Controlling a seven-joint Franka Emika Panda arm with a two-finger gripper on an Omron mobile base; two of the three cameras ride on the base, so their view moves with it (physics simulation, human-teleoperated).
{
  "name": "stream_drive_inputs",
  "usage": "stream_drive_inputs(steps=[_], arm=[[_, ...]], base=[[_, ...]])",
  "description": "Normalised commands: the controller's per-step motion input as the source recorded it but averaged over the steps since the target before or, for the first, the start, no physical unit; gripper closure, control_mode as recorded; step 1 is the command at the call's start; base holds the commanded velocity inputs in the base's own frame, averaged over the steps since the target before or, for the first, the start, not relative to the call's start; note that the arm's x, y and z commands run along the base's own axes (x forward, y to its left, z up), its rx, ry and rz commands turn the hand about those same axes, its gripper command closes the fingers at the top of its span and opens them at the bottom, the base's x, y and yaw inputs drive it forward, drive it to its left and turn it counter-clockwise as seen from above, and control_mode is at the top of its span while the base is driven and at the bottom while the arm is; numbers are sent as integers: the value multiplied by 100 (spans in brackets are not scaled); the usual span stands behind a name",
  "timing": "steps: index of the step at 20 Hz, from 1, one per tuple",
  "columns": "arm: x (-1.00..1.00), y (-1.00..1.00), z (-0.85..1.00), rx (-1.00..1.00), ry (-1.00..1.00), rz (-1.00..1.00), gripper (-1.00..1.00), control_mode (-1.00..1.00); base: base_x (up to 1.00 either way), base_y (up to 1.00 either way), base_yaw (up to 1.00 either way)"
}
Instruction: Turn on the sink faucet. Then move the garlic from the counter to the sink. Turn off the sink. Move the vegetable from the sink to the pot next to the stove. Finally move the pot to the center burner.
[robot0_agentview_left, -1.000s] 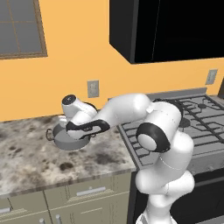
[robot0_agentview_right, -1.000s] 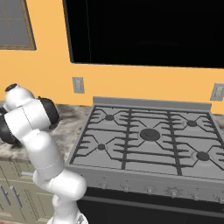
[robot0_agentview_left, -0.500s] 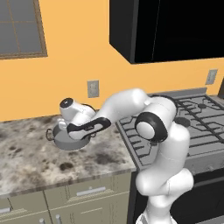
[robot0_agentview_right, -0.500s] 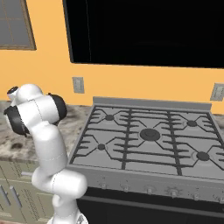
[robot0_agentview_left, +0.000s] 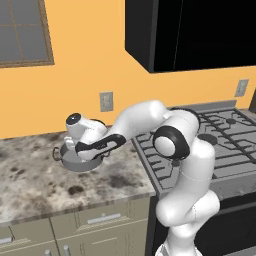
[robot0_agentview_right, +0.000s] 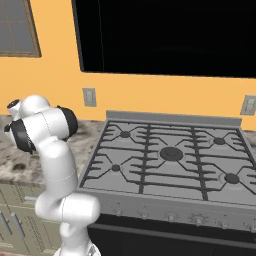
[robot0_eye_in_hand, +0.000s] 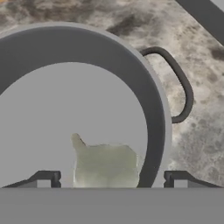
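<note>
On the grey-brown speckled table (robot0_agentview_left: 35, 175) left of the stove (robot0_agentview_right: 170, 155), a round grey pot (robot0_agentview_left: 77, 157) stands near the orange back wall, below a wall outlet (robot0_agentview_left: 106, 101). The white arm reaches from the base across the stove's left edge, and its hand hangs just above the pot. In the hand view the gripper (robot0_eye_in_hand: 111, 177) looks straight down into the pot (robot0_eye_in_hand: 148, 100); its two dark finger tips (robot0_eye_in_hand: 46, 177) stand wide apart, one at each side of the garlic (robot0_eye_in_hand: 107, 164), with a clear gap between each tip and the bulb, so the gripper is open and holds nothing. The garlic, a pale lumpy bulb with a small stem pointing up in that view, lies on the pot's flat light-grey floor close to the dark inner wall. One dark loop handle (robot0_eye_in_hand: 181, 85) sticks out from the pot's rim over the table. In the right base view the arm's shoulder stands left of the stove, whose grates carry nothing.
</note>
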Motion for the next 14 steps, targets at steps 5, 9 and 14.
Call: stream_drive_inputs(steps=[5,9,14], arm=[[0,0,6,1,0,0,-100,-100],[-12,-2,29,1,0,-3,-100,-100],[-36,-2,32,3,0,-9,-100,-100]], base=[[0,0,0],[0,0,0],[0,0,0]])
